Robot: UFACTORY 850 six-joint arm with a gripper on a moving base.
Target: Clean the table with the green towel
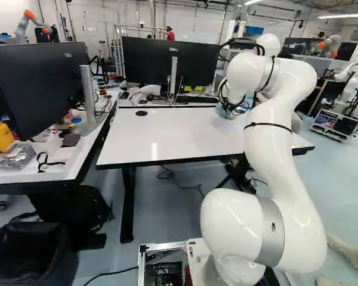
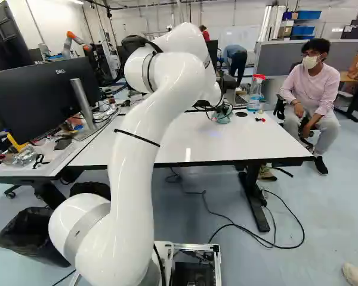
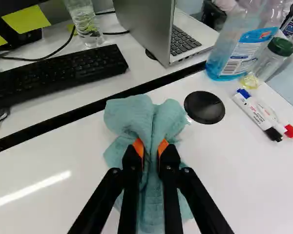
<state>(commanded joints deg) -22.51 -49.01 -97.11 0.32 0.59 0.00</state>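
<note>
In the left base view the gripper [image 1: 228,107] is low over the far right part of the white table [image 1: 167,134]. The wrist view shows the gripper [image 3: 151,147] shut on a bunched fold of the green towel [image 3: 132,116], with an orange pad against each side of the fold. The towel spreads on the tabletop ahead of the fingers and beneath them. In the right base view the towel [image 2: 224,117] appears as a small teal patch near the table's far edge. No spot or spill can be made out on the white surface.
Beside the towel lie a round black cable cover [image 3: 204,107] and two markers [image 3: 258,116]. A spray bottle [image 3: 241,44] and a green-lidded jar [image 3: 271,58] stand farther off. Past the table's edge are a keyboard [image 3: 58,73], a laptop [image 3: 151,29] and a clear bottle [image 3: 85,22].
</note>
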